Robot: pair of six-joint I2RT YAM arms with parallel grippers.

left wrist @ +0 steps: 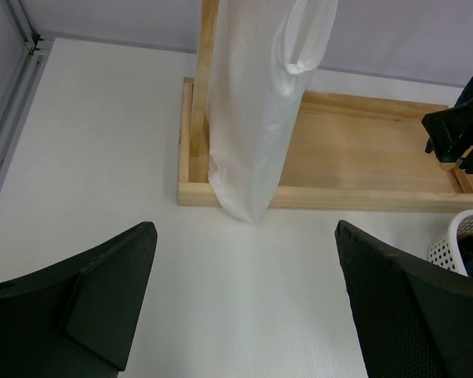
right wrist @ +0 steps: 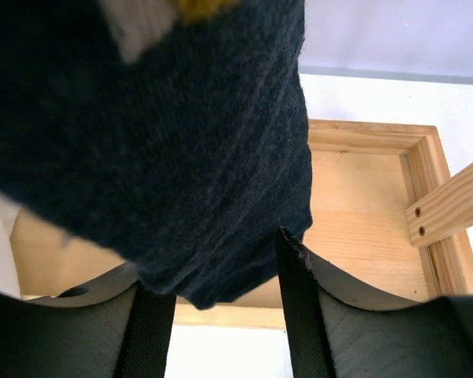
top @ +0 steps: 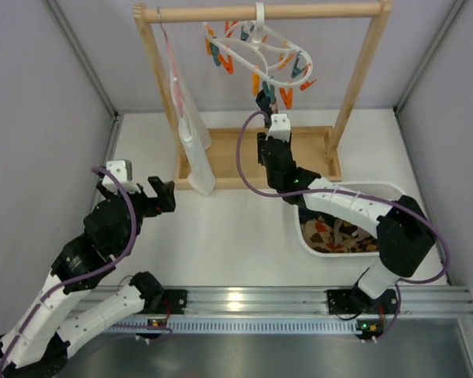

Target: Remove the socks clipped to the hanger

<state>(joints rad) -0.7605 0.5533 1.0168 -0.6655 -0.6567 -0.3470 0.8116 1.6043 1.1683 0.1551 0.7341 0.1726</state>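
Observation:
The white oval peg hanger with orange and teal pegs hangs from the wooden rail. A dark navy sock hangs clipped under it; in the top view the sock shows just above my right wrist. My right gripper is raised to it, jaws partly open, one finger on each side of the sock's lower end. My left gripper is wide open and empty, high over the white table in front of the rack's base. Other socks lie in the white basket.
The wooden rack stands on a tray-like base. A long white cloth hangs from a thin pink hanger at the rail's left end. The white basket sits at the right, partly under the right arm. Grey walls close both sides.

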